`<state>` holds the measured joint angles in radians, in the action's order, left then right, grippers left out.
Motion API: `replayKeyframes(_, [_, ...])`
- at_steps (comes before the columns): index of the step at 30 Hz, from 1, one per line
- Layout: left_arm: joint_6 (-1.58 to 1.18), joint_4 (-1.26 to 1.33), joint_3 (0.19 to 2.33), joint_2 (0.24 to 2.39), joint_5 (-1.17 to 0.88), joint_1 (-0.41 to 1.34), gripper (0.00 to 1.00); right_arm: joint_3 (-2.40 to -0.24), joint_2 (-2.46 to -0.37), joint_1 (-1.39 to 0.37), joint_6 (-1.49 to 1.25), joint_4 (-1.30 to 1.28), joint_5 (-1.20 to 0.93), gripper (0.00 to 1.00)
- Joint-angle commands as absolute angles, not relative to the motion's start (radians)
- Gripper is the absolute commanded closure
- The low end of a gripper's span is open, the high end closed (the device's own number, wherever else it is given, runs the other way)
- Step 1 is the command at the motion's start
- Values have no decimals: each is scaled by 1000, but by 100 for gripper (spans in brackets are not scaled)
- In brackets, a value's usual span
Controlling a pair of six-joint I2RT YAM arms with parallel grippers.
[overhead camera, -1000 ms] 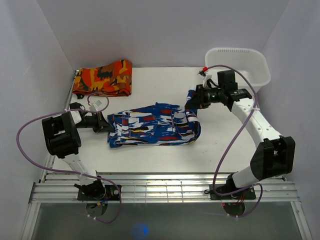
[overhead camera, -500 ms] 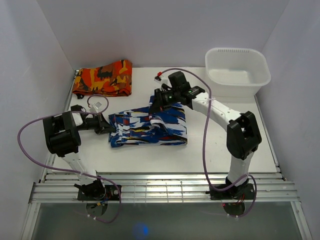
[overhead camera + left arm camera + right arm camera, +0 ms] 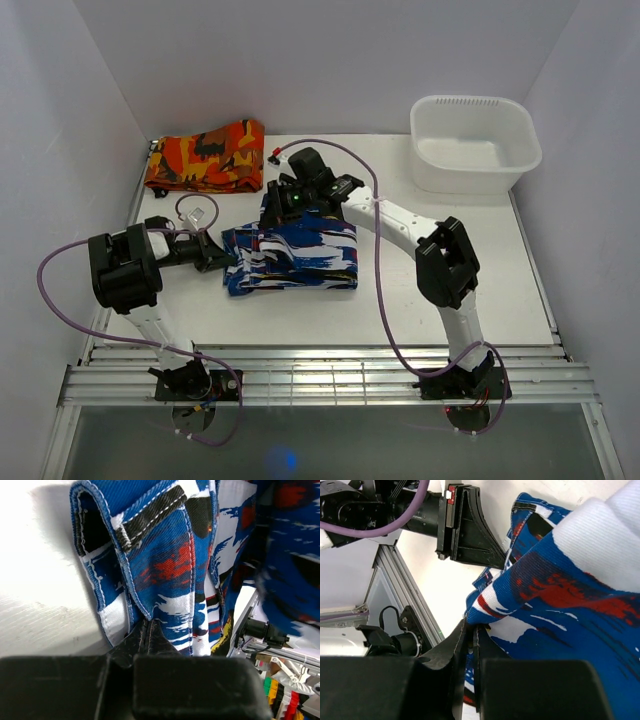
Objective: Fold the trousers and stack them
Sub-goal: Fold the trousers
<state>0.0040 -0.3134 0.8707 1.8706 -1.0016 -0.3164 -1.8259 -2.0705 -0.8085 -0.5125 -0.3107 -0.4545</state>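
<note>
The blue-and-white streaky trousers [image 3: 295,258] lie partly folded at mid-table. My left gripper [image 3: 226,262] is shut on their left edge, pinning a fold of cloth [image 3: 165,575] at the waistband with its belt loop. My right gripper [image 3: 272,205] is shut on the trousers' other end, holding that cloth [image 3: 560,595] lifted over the left half of the pile. In the right wrist view the left arm's gripper body [image 3: 465,527] shows just beyond the cloth.
An orange-red-and-black folded cloth [image 3: 205,155] lies at the back left. A white plastic tub [image 3: 474,142] stands at the back right. White walls close both sides; a metal rail [image 3: 320,378] runs along the near edge.
My right gripper has carried the trousers' right end leftward across the table, from near the tub to above the left end, doubling the cloth over. The left gripper has stayed put.
</note>
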Motion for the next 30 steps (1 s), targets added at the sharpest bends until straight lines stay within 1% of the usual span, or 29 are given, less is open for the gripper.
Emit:
replayKeyframes(1, [11, -281, 807, 1891, -896, -287, 100, -1885, -2103, -844, -551, -262, -410, 92])
replayKeyframes(5, [-21, -252, 764, 1882, -900, -287, 100, -1896, -2135, -864, -578, -250, -397, 92])
replayKeyframes(16, [-52, -229, 747, 1868, -885, -276, 100, -1939, -2190, -946, -621, -236, -376, 92])
replayKeyframes(30, [-67, -221, 741, 1875, -881, -272, 100, -1985, -2253, -982, -686, -218, -382, 92])
